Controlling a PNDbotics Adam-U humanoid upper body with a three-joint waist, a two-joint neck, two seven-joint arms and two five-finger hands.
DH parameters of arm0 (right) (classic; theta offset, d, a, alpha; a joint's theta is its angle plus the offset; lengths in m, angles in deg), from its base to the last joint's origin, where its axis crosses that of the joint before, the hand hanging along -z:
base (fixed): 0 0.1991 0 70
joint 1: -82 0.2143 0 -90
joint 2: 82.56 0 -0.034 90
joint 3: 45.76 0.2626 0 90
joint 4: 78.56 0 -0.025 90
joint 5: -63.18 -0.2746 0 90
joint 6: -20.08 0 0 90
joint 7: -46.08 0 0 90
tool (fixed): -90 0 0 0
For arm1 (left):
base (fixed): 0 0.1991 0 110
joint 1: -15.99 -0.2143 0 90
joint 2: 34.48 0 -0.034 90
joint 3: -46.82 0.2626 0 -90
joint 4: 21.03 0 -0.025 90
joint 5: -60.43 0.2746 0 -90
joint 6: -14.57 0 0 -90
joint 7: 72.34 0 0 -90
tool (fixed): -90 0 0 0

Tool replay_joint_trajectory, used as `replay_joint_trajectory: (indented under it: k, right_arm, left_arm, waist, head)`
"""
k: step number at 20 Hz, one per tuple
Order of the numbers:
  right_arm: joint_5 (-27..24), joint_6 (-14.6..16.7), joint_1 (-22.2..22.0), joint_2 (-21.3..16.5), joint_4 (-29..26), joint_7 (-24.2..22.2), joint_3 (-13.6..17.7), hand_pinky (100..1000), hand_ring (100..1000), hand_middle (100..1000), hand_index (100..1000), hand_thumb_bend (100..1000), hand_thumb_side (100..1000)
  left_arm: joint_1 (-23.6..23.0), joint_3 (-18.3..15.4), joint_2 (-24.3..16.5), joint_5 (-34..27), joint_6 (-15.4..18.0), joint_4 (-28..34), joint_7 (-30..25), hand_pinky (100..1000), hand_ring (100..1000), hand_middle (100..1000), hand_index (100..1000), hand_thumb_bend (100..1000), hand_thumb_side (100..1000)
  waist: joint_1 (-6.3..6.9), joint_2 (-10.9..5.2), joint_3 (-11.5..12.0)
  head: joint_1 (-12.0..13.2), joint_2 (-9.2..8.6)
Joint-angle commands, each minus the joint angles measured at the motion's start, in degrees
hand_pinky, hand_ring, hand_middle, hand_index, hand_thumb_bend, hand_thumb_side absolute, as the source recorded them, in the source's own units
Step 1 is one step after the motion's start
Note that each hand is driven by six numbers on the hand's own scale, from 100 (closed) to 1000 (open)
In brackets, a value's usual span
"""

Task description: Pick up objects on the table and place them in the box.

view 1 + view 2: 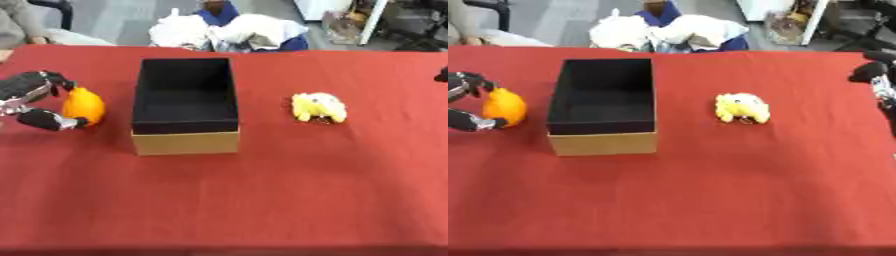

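An open cardboard box (pixel 185 142) with a black inside stands in the middle of the red table (pixel 262 200). Left of it an orange rounded object (pixel 83 106) sits at table level. My left hand (pixel 31 90) wraps it from the left, curled fingers over its top and the thumb (pixel 48 120) under its near side. A yellow plush toy (pixel 319 107) lies on the cloth to the right of the box, apart from it. My right hand (pixel 874 74) shows as a dark shape at the far right edge, well away from the toy.
Beyond the table's far edge lies a heap of white and blue stuff (pixel 232 30). A person's sleeve (pixel 17 25) shows at the far left corner. Bare red cloth stretches in front of the box.
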Motion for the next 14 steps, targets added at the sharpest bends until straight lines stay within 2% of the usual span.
replay_joint_trajectory:
  k: [1,3,6,9,11,14]
  right_arm:
    - [-0.5,0.1,0.9,-1.1,-0.4,-0.2,0.2,730,620,575,799,100,663]
    - [-0.5,0.1,0.8,-1.1,-0.4,-0.2,0.2,729,620,575,799,100,663]
    - [-0.5,0.1,0.8,-1.1,-0.4,-0.1,0.3,729,620,575,799,100,663]
    - [-0.5,0.0,0.8,-1.1,-0.4,-0.1,0.3,729,620,574,799,100,663]
    - [-0.4,0.0,0.8,-1.1,-0.4,-0.1,0.4,729,620,574,799,100,663]
    - [-0.4,0.0,0.7,-1.1,-0.4,0.0,0.4,729,620,574,799,100,663]
  left_arm:
    - [1.0,-0.5,-0.8,1.4,-0.2,0.0,0.4,670,611,664,797,507,416]
    - [0.9,-0.6,-0.8,2.0,-0.4,0.0,1.1,649,585,631,773,482,327]
    - [0.7,-0.8,-0.7,2.4,-0.9,0.1,3.6,598,522,563,710,435,295]
    - [0.4,-1.0,-0.7,1.8,-1.5,0.5,7.8,521,421,440,572,357,224]
    - [0.2,-1.0,-0.7,0.3,-1.5,1.2,10.2,505,393,404,526,316,188]
    - [0.4,-0.9,-1.6,-3.4,-1.1,4.5,11.8,501,385,385,506,312,159]
  waist:
    - [0.10,-0.64,-0.1]
    - [0.11,-0.63,-0.1]
    - [0.11,-0.62,-0.2]
    - [0.13,-0.63,-0.2]
    - [0.13,-0.67,-0.2]
    - [0.15,-0.78,-0.2]
  head:
    - [0.1,0.29]
    - [0.1,0.29]
    - [0.0,0.29]
    - [0.0,0.29]
    - [-0.1,0.29]
    - [-0.1,0.29]
